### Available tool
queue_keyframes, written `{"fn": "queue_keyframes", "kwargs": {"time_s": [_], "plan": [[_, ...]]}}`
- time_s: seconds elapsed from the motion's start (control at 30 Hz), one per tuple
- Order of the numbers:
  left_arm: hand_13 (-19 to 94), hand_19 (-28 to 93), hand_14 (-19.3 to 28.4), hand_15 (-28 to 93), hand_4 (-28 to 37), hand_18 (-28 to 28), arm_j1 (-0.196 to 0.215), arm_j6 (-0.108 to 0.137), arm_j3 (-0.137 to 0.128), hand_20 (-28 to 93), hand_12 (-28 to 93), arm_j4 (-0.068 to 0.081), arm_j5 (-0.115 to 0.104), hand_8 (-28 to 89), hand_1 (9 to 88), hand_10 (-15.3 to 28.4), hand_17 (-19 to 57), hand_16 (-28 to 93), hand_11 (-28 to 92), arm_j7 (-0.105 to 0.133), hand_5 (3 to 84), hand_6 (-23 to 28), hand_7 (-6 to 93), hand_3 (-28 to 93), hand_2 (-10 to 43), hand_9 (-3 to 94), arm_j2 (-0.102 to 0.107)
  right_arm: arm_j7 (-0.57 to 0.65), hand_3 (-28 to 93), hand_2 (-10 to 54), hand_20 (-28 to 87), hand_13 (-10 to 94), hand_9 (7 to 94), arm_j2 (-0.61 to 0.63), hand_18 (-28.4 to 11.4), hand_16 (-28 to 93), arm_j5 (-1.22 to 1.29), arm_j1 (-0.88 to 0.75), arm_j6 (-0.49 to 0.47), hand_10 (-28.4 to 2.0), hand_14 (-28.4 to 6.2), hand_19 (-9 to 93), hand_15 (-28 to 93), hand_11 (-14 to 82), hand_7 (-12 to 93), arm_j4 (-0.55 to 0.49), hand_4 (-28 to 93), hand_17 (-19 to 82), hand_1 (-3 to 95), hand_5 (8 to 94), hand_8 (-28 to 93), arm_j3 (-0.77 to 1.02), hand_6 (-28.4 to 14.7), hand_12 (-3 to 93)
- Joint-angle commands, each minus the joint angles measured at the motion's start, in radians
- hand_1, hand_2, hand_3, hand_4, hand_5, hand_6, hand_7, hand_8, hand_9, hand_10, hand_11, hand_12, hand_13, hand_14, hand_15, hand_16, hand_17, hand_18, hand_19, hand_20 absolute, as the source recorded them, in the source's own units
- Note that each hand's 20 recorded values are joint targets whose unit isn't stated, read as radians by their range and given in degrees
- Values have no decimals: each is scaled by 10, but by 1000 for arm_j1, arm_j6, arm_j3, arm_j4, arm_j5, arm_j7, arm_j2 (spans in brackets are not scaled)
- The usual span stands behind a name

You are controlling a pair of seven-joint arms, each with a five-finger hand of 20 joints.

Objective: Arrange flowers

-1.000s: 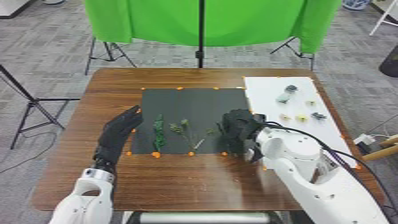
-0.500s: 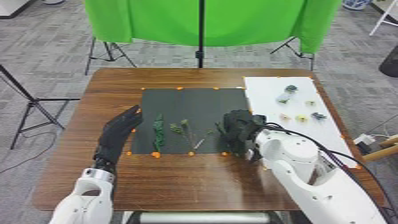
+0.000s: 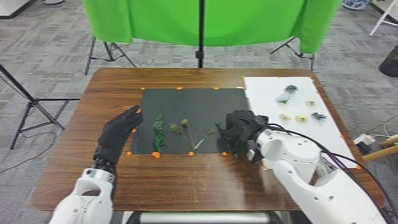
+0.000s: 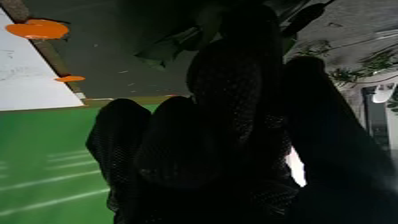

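Observation:
In the head view my right hand (image 3: 242, 124) is over the right edge of the dark mat (image 3: 191, 95), fingers curled. Beside its fingertips a bit of dark green shows. In the right wrist view the hand (image 4: 226, 85) has thumb and fingers together round a leafy stem, with dark leaves (image 4: 162, 52) beyond the fingertips; its lower part is hidden. My left hand (image 3: 123, 121) is held above the table near the mat's left edge, fingers straight, holding nothing. A long leafy stem (image 3: 159, 133), a thinner stem (image 3: 187, 131) and a small green sprig (image 3: 210, 132) lie on the mat.
On the white sheet (image 3: 266, 85) at the right lie several flower heads, including a yellow one (image 3: 302, 118) and a blue-grey one (image 3: 318, 116). Orange markers (image 3: 155, 155) line the mat. A green cloth (image 3: 213, 22) hangs behind the table.
My right hand has shifted slightly to the right, and its wrist has turned a little. The left hand and the stems lying on the mat have stayed where they were.

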Motion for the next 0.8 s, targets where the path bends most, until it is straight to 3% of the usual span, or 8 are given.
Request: {"fn": "queue_keyframes", "kwargs": {"time_s": [0.03,0.4,0.5,0.63,0.67,0.77,0.8], "plan": [[311,8,146,84,-198,114,27,-11,19,174,155,23,4,-49,214,107,25,45,83,-12,422,30,61,669,-69,414,-22,19,490,154,668,871,891,-4,-166,349,12,-8,2,-111,-71,932,718,494,364,-4,-182,625,401,844,-67,11,18,263],[311,8,146,84,-199,114,24,-18,23,174,155,25,6,-49,214,107,25,45,83,-17,422,29,61,670,-69,414,-22,144,501,174,669,871,891,-46,-171,349,236,-32,160,-114,-73,932,715,487,269,-32,-163,626,366,833,-75,92,10,269],[311,8,146,84,-199,114,25,-17,22,174,156,24,5,-49,214,107,25,45,83,-18,422,29,61,670,-68,413,-20,184,506,170,667,868,883,-50,-170,350,318,-48,280,-116,-72,932,715,488,246,-57,-157,626,354,810,-77,141,4,271],[312,8,146,84,-199,114,25,-17,23,174,156,23,6,-49,214,107,25,45,83,-17,423,30,61,668,-67,414,-19,238,524,100,639,847,849,-22,-158,348,327,-68,467,-132,-65,932,687,418,227,-83,-136,601,362,766,-66,197,-8,269],[312,8,146,84,-198,114,25,-17,22,174,156,23,5,-49,214,107,25,45,83,-14,423,30,61,669,-67,414,-20,249,536,73,634,841,835,-14,-155,350,287,-73,450,-137,-65,932,682,367,222,-87,-128,596,368,748,-65,221,-9,269],[312,8,146,84,-198,114,25,-14,21,174,155,23,5,-49,214,107,25,45,83,-13,423,30,61,669,-68,414,-17,274,554,21,630,812,791,11,-150,354,178,-67,279,-141,-69,932,683,281,209,-86,-122,586,387,696,-52,280,-8,265],[312,8,146,84,-198,114,24,-14,22,173,155,23,5,-49,214,107,25,45,83,-13,423,30,61,669,-68,414,-17,269,555,-5,628,796,757,21,-149,353,156,-71,245,-146,-74,932,683,246,189,-82,-121,576,404,662,7,295,-5,261]]}}
